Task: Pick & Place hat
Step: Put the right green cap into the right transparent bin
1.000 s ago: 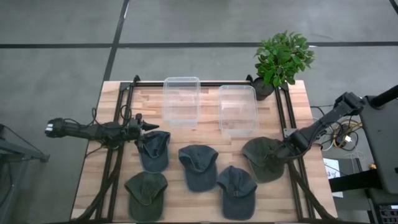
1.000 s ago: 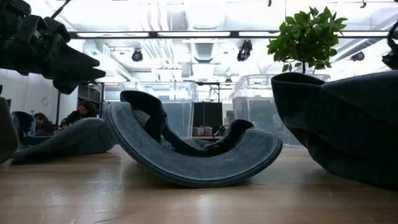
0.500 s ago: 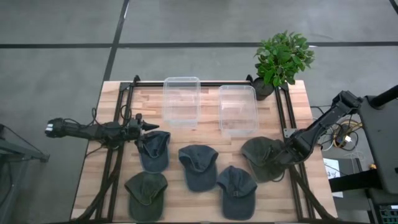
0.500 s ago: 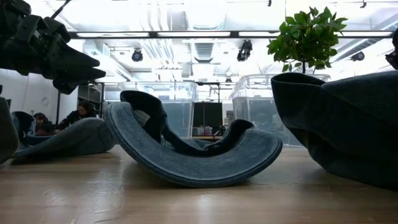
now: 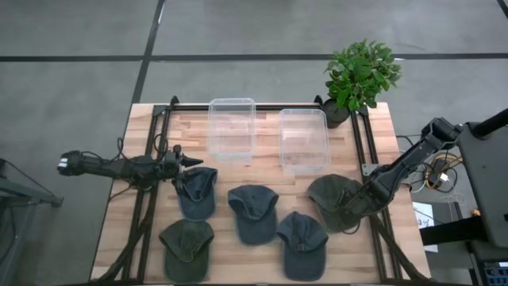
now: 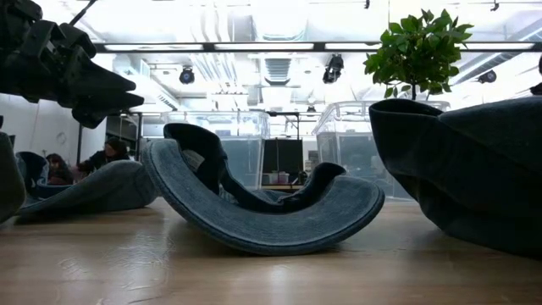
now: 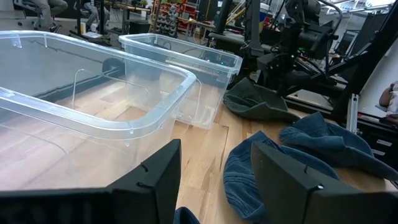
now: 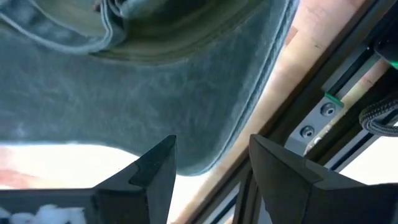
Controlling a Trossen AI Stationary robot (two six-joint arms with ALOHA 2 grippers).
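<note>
Where it lies: green hat [image 5: 333,202] sits near the table's [image 5: 397,151] right edge.
Right claw [image 5: 355,205]: released, low over hat's brim.
Left claw [image 5: 190,162]: released, near left edge.

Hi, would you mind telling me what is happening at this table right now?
Two robot arms are sorting hats into bins. The right gripper hangs open just above the brim of the green hat at the table's right edge, not gripping it. The left gripper waits open beside a blue hat. Five hats lie on the wooden table, and both clear bins look empty.
</note>
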